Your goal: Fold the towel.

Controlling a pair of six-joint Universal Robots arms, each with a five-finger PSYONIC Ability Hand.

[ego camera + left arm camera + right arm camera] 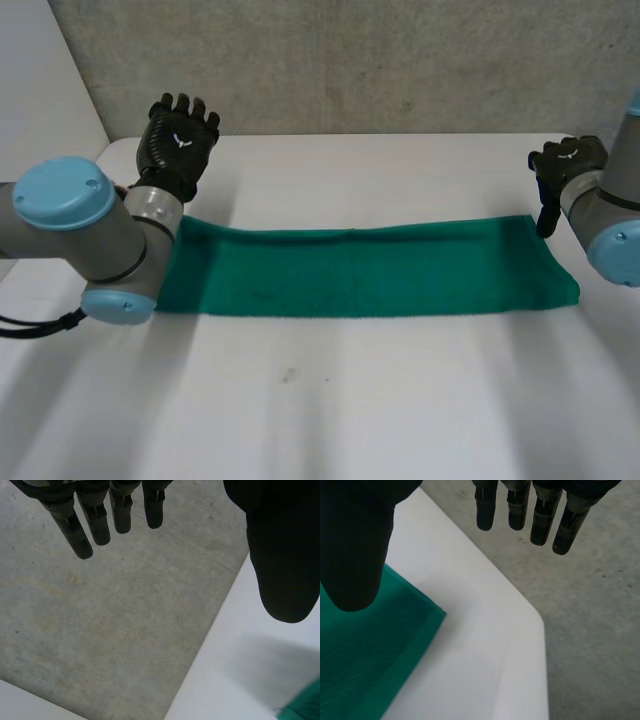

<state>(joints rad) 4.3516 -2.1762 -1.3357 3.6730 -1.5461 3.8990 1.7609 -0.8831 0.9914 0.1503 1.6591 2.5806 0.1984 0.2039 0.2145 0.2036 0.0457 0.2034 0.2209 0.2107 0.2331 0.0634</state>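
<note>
The dark green terry towel (370,272), already doubled into a long narrow strip, lies flat on the white table (330,400). Its long axis runs straight across from one arm to the other.

The black left hand (178,140) hangs above the table beyond the strip's far left end. Its fingers (95,520) are straight and apart from the thumb, and it holds nothing.

The black right hand (565,165) hangs just beside the far right corner. Its fingers (520,510) are also straight and empty, and its thumb is over the cloth's edge.

Judgement: the right hand is the nearer to cloth. The next fold should carry one short end along the long axis to the other.
</note>
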